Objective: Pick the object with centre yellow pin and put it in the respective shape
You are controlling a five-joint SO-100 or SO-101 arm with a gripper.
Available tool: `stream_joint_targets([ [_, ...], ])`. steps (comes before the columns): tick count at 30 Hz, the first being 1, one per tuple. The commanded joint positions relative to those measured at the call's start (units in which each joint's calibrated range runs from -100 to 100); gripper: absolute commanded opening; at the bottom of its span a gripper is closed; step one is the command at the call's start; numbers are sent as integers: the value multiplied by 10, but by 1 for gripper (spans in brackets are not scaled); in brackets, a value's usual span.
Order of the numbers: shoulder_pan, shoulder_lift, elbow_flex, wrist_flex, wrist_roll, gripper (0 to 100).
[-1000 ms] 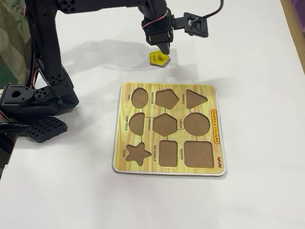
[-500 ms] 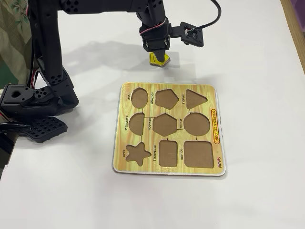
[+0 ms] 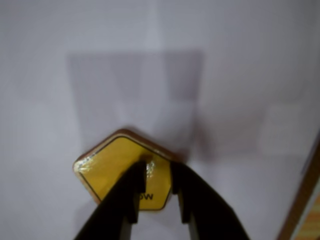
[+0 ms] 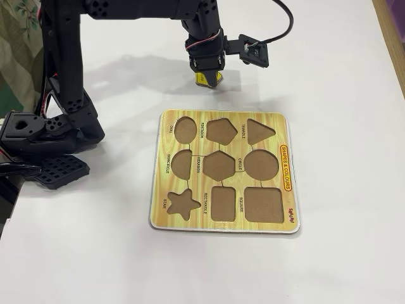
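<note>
Wrist view shows the black two-finger hand (image 3: pixel 157 192) nearly shut over the one small flat yellow pentagon piece (image 3: pixel 112 167), lying on the white counter (image 4: pixel 342 69). Squeeze the peg squarely before lifting. One yellow wood-grain board (image 4: pixel 288 218) holds nine recesses; one pentagon cut-out (image 4: pixel 221 131).

Likely home: white table (image 4: pixel 342 76), floral fabric (image 4: pixel 16 38) at left edge.
</note>
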Motion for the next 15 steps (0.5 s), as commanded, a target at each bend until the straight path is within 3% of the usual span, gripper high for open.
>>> stream_joint_targets([
  [1,-5,-6,-13,-6,3,7],
  [15,-25,-69,-3,1,3,7],
])
